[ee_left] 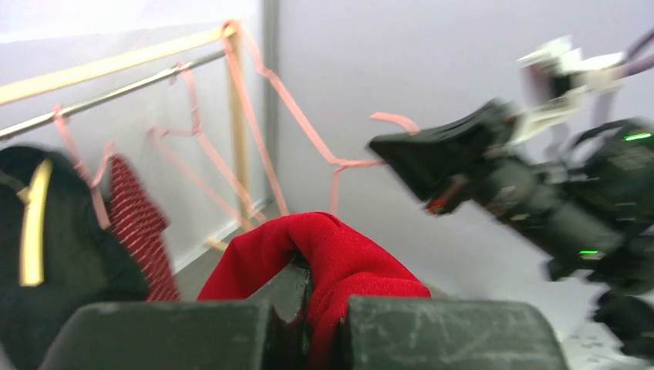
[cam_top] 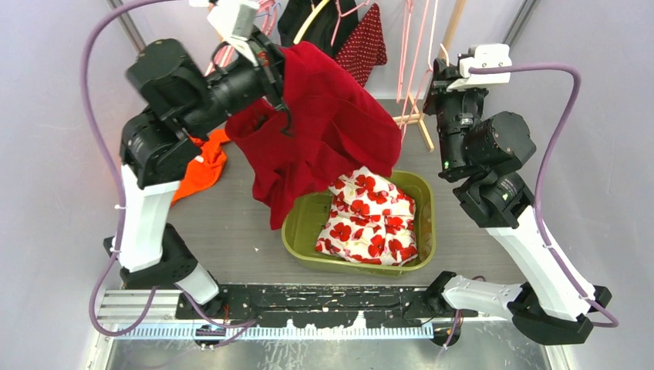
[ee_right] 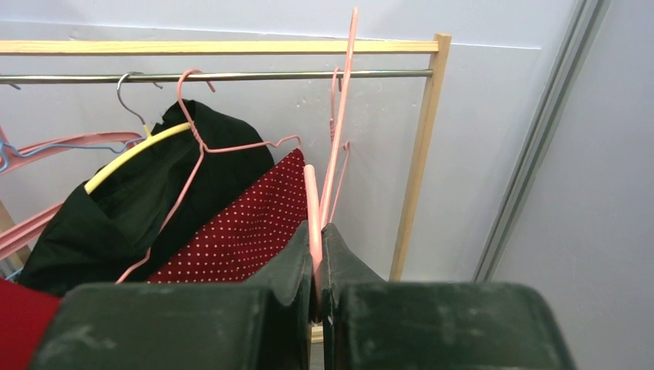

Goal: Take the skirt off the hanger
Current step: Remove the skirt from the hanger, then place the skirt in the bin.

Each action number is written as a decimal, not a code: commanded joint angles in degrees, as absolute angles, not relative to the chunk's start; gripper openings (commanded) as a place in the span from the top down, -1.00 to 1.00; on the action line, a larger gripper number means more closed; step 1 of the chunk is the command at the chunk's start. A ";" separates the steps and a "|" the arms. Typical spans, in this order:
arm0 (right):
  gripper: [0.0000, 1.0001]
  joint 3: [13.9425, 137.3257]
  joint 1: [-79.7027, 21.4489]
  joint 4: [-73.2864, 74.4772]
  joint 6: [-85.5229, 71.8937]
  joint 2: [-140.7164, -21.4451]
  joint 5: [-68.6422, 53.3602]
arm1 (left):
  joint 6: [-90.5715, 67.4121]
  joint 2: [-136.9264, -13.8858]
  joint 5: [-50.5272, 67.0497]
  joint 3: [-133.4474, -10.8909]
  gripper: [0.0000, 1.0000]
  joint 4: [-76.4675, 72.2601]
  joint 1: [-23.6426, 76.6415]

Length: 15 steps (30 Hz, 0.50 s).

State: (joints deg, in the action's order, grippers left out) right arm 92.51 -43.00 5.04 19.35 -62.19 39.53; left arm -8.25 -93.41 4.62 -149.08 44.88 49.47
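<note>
The red skirt [cam_top: 324, 131] hangs in folds from my left gripper [cam_top: 279, 65], raised above the table with its lower edge over the green basin. In the left wrist view my left gripper [ee_left: 312, 308] is shut on a fold of the skirt [ee_left: 339, 254]. My right gripper [ee_right: 317, 239] is shut on the thin pink hanger [ee_right: 312, 200], which stands upright near the rack's right post. In the top view the right gripper [cam_top: 436, 73] holds the hanger [cam_top: 406, 54] apart from the skirt. No part of the skirt is on this hanger.
A green basin [cam_top: 305, 223] holds a white-and-red floral garment [cam_top: 370, 216]. An orange cloth [cam_top: 204, 162] lies at the left. The wooden rack [ee_right: 420, 154] at the back carries a black garment [ee_right: 116, 223], a red polka-dot garment [ee_right: 247, 231] and several pink hangers.
</note>
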 commanded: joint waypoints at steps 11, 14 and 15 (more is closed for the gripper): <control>0.99 91.03 -42.74 -1.58 20.88 -59.30 41.70 | -21.92 -92.40 27.33 -150.21 1.00 23.41 49.49; 0.99 90.93 -42.66 -1.52 21.10 -59.10 41.65 | -19.62 -92.67 25.19 -150.17 1.00 26.22 49.53; 0.99 90.90 -42.68 -1.42 21.18 -59.13 41.62 | -18.69 -92.74 24.62 -150.08 1.00 26.83 49.53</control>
